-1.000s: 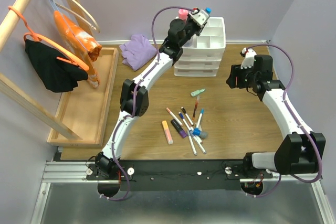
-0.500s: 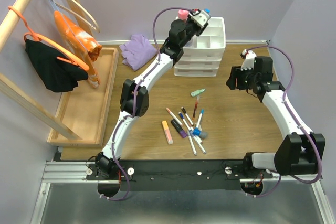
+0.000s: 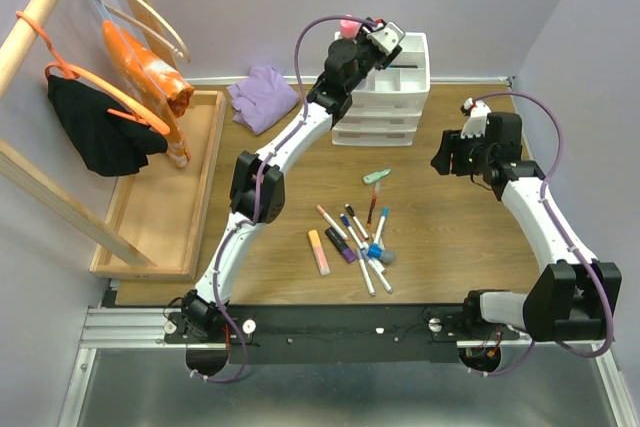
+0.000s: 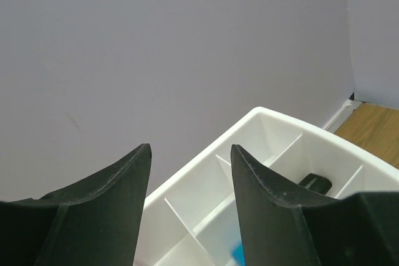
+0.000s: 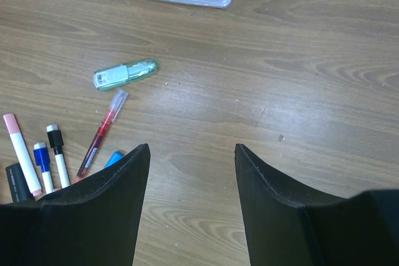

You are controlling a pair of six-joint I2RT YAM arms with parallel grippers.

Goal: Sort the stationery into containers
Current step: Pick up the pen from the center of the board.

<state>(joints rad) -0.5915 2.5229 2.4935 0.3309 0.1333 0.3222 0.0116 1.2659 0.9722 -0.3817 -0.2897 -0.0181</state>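
Top external view has the left gripper (image 3: 386,39) raised over the middle of the far part of the divided top tray (image 3: 420,47) on the white drawer unit (image 3: 385,117), which stands at the bench's (image 3: 450,237) far edge. In the left wrist view its fingers are apart with nothing between them, hanging above the compartments. A black highlighter (image 4: 315,184) lies in one compartment, and a blue item (image 4: 239,253) in a nearer one is too cut off to name. A pink-capped glue bottle (image 3: 349,27) shows behind the left arm, but its footing is hidden. The right gripper (image 3: 470,107) hovers released above bare wood near the right edge. Mid-bench lie the mint highlighter (image 5: 124,74), red pen (image 5: 100,134), orange highlighter (image 3: 318,252), thin markers (image 3: 364,275) and grey jar (image 3: 386,258), loosely bunched.
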